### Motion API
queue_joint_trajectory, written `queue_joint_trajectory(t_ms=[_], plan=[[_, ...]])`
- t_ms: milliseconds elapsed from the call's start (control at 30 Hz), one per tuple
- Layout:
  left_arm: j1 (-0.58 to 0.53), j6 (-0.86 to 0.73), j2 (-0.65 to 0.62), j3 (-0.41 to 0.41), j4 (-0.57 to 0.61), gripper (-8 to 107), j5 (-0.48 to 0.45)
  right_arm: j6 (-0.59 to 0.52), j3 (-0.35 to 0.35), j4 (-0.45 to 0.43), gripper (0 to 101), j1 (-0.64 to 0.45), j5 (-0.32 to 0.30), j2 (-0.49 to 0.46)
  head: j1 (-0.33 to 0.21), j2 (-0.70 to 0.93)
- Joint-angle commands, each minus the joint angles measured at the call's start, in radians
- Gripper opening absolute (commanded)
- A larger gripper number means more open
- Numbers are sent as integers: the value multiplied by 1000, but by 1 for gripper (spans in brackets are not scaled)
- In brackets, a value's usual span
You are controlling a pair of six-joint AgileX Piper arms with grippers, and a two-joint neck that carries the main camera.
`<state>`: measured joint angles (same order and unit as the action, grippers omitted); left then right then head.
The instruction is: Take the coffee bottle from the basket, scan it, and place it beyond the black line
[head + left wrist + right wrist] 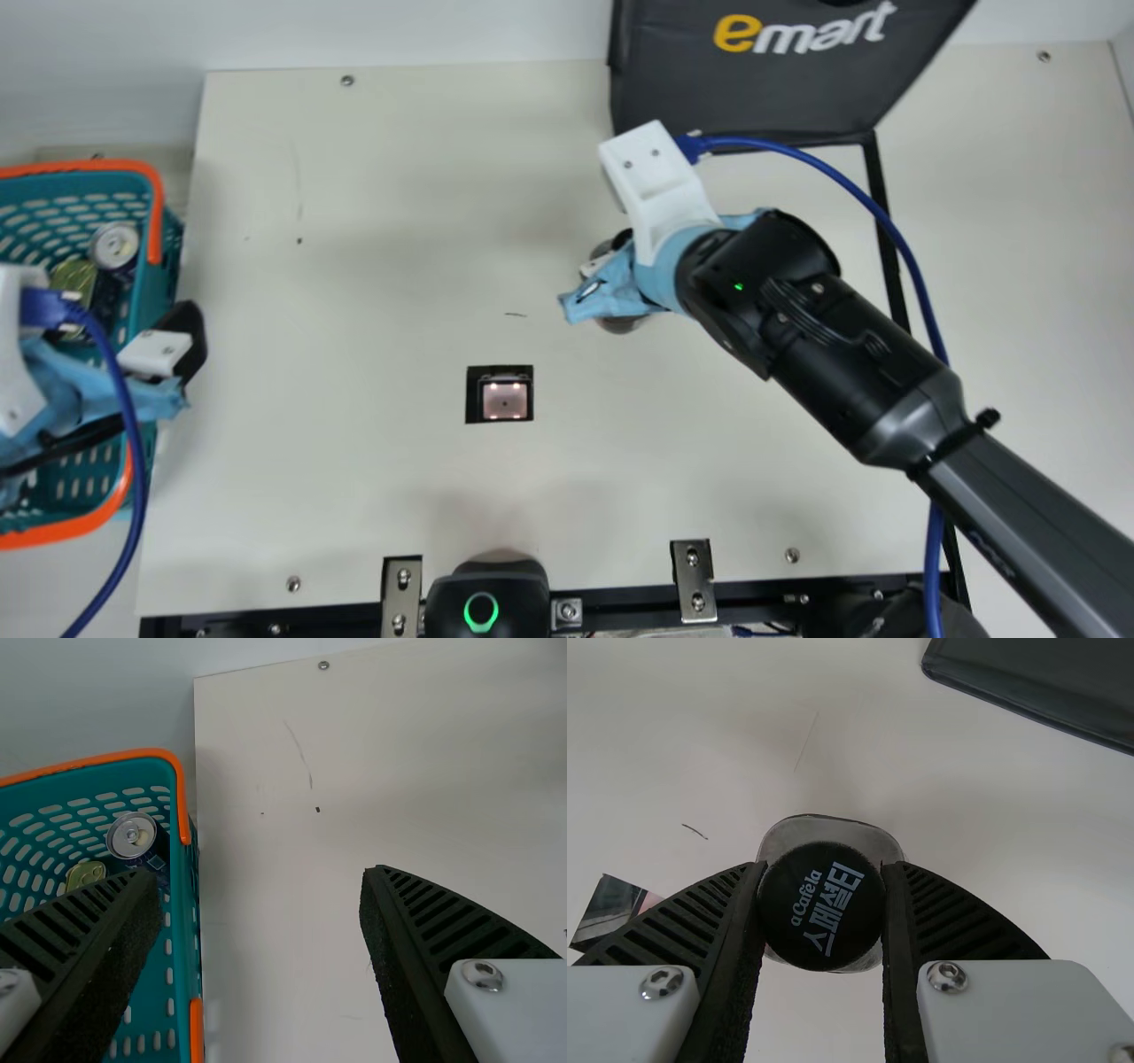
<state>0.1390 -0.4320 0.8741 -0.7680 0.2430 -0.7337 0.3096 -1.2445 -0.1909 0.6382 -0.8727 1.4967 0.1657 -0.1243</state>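
Cream spread across the table point(337, 496) in my main view, and at its near edge I had a black device with a green ring point(483, 607), between two metal brackets. A little farther in, the small lit scanner window point(505, 400) sat in its dark square in the tabletop.

Off to the left stood the teal basket point(154, 213) with its orange rim. My left gripper point(188, 368) hung at the basket's table-side wall; its wrist view gave me the fingers spread wide with nothing between them, one over the basket, the other over the table. Inside the basket I made out a silver-topped can point(115, 245) and, next to it, a gold-lidded one point(75, 276).

Farther in than the window and to its right, I had the coffee bottle point(620, 324) in my right gripper point(611, 282). The bottle was upright, and the ribbed fingers were closed in to the width of its black cap point(822, 906), one pressed to each side. I couldn't tell whether its base touched the table. It was on the window's side of the black line point(894, 288), which ran down the table on the right. Farthest off, a dark bag point(753, 93) lay across the table's far edge.
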Motion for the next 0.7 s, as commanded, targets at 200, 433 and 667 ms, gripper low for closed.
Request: queue_joint_trajectory(t_ms=[200, 433, 667], plan=[[0, 0, 0, 0, 0, 90, 0, -2, -17, -4, 0, -11, -18, -14, -27, -230], [0, 0, 0, 0, 0, 90, 0, -12, -68, -10, 0, -26, -61, -28, -27, -252], [0, 0, 0, 0, 0, 90, 0, -29, -134, -10, 0, -36, -113, -34, -27, -252]])
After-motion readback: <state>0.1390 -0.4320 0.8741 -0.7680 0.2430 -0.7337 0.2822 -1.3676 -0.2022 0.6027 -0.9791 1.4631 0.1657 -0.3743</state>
